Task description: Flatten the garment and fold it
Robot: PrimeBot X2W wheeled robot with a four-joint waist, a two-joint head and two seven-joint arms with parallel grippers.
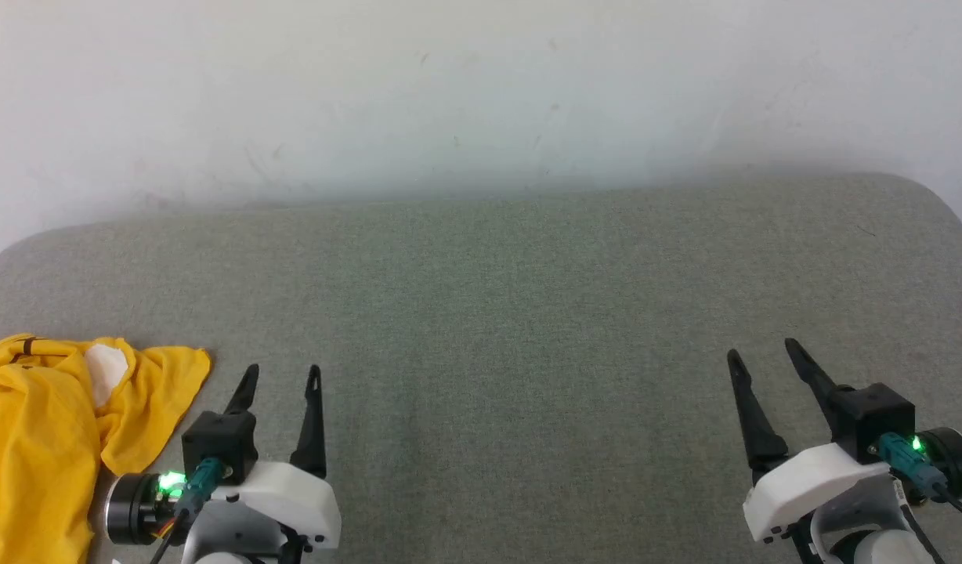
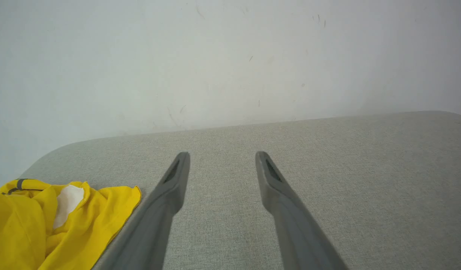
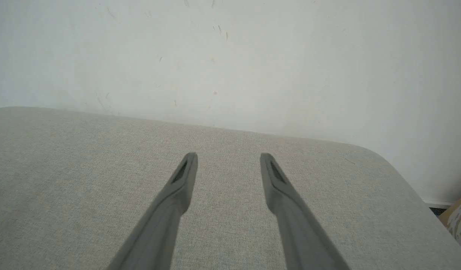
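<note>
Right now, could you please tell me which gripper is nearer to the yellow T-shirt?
The left gripper. It is open just beside the crumpled yellow T-shirt, not touching it. The right gripper, also open, is far across the grey surface.

No legible text — none apparent anywhere.
</note>
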